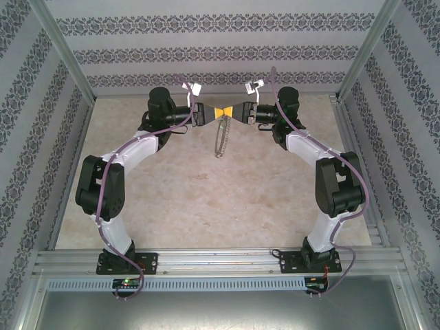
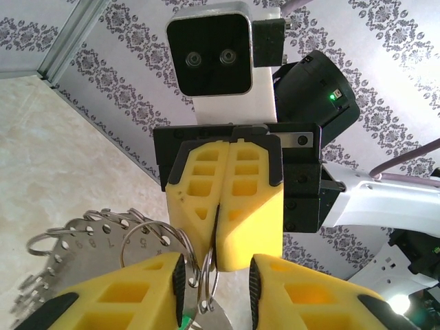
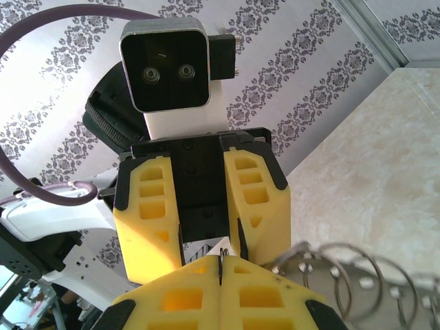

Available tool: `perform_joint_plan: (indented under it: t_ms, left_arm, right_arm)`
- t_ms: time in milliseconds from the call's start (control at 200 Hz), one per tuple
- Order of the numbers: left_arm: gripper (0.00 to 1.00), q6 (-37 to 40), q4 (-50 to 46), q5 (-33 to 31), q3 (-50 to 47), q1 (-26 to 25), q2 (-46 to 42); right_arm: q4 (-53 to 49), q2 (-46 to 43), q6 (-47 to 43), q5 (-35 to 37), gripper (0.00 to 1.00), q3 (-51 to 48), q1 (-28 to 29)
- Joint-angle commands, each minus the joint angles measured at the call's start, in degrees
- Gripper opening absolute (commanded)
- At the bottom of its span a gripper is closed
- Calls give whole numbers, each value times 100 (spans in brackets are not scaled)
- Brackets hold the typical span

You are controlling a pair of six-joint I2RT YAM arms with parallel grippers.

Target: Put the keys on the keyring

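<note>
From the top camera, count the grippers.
2. The left gripper and the right gripper meet tip to tip above the far part of the table, with the keyring hanging just below them.

Bare tabletop [image 1: 206,199] near the bases; far middle: left end effector [image 1: 220,111] and right end effector [image 1: 232,111] tip-to-tip, keyring [image 1: 221,137] dangling below.

One fixed high camera; two wrist cameras facing each other

The top view looks down from above and behind the arm bases over the whole beige marbled worktop [image 1: 206,199]; the left wrist view peers close past the yellow-fingered left pincer [image 2: 218,289] at the yellow-fingered right pincer [image 2: 218,256]; the right wrist view mirrors it; all share that meeting spot.
</note>
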Motion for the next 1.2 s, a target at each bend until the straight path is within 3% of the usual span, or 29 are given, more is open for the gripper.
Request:
perform_joint_plan:
  t_ms: [0,340,550,650,714,959,1199]
  left_arm:
    - [30,-58,337,172,-46,-60,35]
    - [15,-173,568,156,-66,-84,79]
    - [14,-147,616,138,-103,-111,85]
    - [0,-222,774,65,-148,-109,95]
    - [0,-327,990,33,-201,-107,96]
    - [0,-663,1896,23,-517,-113,-41]
    - [0,-859,2723,-67,-902,-125,-283]
  right_arm:
    - [255,-105,-72,6,0,55,9]
    - [283,-113,-67,-1,0,20,19]
    - [291,-131,-37,-3,0,29,25]
    - [333,-161,9,-2,0,20,28]
    - [343,-220,84,51,0,-4,-2]
    - [421,-1038,122,498,29,-631,-234]
    - [165,-1958,-384,1557,36,-1867,-279]
